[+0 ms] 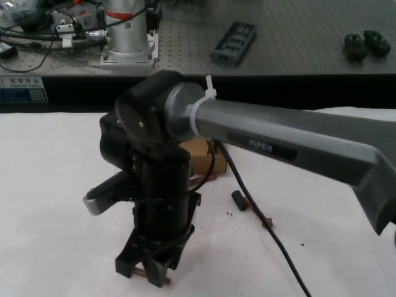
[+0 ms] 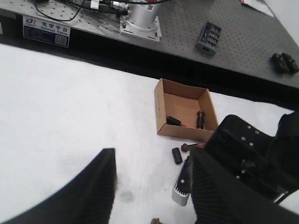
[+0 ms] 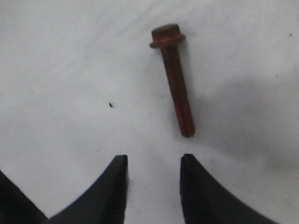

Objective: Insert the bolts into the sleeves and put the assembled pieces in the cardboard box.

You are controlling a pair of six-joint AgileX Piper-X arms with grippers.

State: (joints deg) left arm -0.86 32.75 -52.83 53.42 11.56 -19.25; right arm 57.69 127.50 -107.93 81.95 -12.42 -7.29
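Observation:
A rusty red bolt (image 3: 174, 79) lies flat on the white cloth, a short way ahead of my right gripper (image 3: 154, 186), which is open and holds nothing. In the high view that gripper (image 1: 148, 269) points straight down near the front edge, with the bolt (image 1: 156, 276) at its fingertips. My left gripper (image 2: 154, 196) is open and empty, held high above the cloth. The cardboard box (image 2: 161, 107) holds two assembled pieces (image 2: 174, 120) (image 2: 201, 119). A loose black sleeve (image 2: 177, 155) and another bolt (image 2: 192, 146) lie just in front of the box. The arm hides part of the box (image 1: 201, 154).
A black cable (image 1: 266, 238) trails from the right arm across the cloth past the sleeve (image 1: 239, 202). Behind the cloth is a perforated metal bench (image 1: 297, 55) with a silver post base (image 1: 129, 43), a dark ribbed block (image 1: 234, 41) and two small black parts (image 1: 367, 44).

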